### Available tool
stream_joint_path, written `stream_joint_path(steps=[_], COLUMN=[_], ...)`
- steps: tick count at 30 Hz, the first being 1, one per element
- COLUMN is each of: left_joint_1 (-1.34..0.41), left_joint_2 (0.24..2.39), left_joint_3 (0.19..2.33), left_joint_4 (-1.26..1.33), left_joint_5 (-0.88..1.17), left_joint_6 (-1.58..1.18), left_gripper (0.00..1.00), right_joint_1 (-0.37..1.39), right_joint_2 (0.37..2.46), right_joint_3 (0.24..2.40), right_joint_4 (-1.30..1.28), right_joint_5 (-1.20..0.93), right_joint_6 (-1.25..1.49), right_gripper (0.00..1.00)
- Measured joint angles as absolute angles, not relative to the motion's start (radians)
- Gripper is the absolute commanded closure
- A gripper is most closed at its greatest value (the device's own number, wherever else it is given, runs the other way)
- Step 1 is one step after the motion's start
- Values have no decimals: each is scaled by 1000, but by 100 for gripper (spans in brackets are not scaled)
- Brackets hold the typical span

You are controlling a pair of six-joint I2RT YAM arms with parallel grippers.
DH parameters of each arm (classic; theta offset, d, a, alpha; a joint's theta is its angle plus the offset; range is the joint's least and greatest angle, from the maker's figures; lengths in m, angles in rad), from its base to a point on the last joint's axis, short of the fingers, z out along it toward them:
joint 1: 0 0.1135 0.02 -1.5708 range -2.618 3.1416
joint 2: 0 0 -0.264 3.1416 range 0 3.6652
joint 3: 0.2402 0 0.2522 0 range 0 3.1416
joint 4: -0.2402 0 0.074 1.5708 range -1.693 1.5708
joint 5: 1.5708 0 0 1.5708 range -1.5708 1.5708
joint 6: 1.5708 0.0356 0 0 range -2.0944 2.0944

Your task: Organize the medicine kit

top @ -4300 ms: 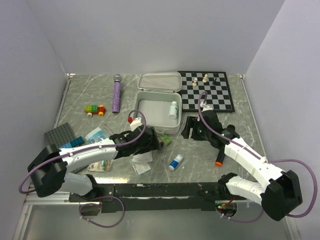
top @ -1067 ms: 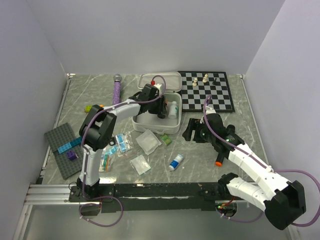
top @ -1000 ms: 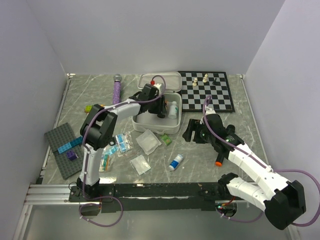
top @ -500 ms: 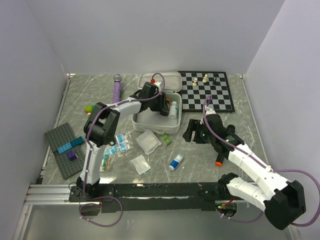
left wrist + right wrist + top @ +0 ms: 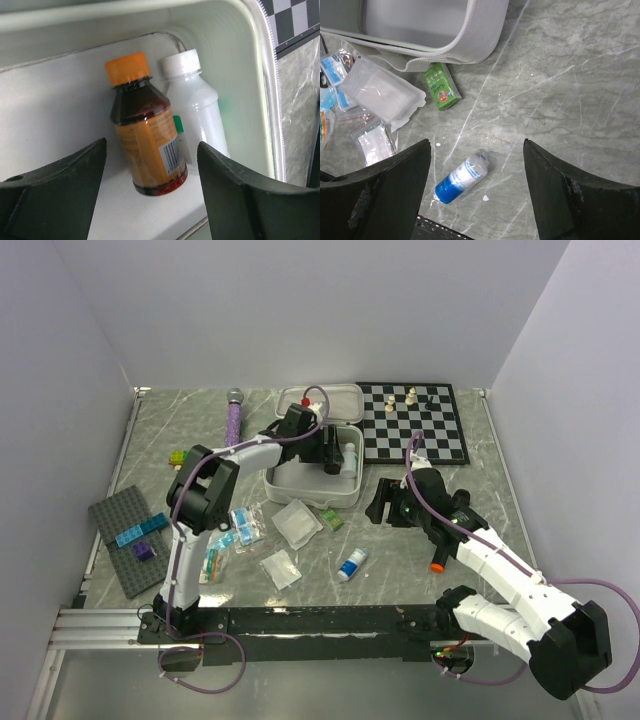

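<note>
Medicine kit (image 5: 308, 496) lies open toward the far side of the desk (image 5: 490, 490), just beside the chessboard (image 5: 440, 435); its hinged lid (image 5: 320, 403) is laid back behind it. Left pincer (image 5: 151, 150) hangs inside the kit's right end, spread wide and holding nothing; beneath it 2 bottles lie side by side and touching, an amber bottle (image 5: 145, 135) with an orange cap and a white bottle (image 5: 195, 110) against the kit's wall. Right pincer (image 5: 476, 150) is also wide and empty, poised above bare desk near the kit's front right corner; a blue-and-white bottle (image 5: 460, 178) lies below it, with a green box (image 5: 441, 86) and clear sachets (image 5: 380, 92) close to the kit's front wall, all outside.

Judging by its rounded fabric walls and zip rim, the kit is probably light and soft; a push on a wall would likely dent it or slide the whole case, so loose items are better lowered in from above than shoved over the rim. For closing, the lid's free edge looks like the place to pinch, with the other arm steadying the base; the bottles look smooth and may roll if nudged.
</note>
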State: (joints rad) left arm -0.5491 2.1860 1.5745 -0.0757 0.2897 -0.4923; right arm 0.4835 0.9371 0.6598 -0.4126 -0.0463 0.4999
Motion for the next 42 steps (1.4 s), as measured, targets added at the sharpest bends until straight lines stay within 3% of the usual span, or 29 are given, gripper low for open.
stream_joint_path(steps=[7,14,21,26,30,42], left_joint_1=[-539,-565,-914,-1146,-1192,-1201], left_joint_2=[2091,1739,1355,1402,1474,1667], left_joint_3=[1510,1414,1216,1009,915,1022], left_joint_4=[-131,-254,-241,-239,-271,-191], left_joint_5=[217,-80,-123,-70,-42,-24], left_joint_6=[-494,-442,-354,-407,-440,-438], left_gripper=[16,15,25,25,25,26], right_joint_1=[481,479,477,477,477,477], right_joint_2=[923,902,855,804,752,662], right_joint_3=[660,660,627,589,545,478], right_joint_4=[-414,-420,-433,-443,-455,-503], right_joint_5=[-46,-44,-38,-37,-38,-39], right_joint_6=[500,500,504,512,523,550], right_gripper=[19,19,19,19,19,19])
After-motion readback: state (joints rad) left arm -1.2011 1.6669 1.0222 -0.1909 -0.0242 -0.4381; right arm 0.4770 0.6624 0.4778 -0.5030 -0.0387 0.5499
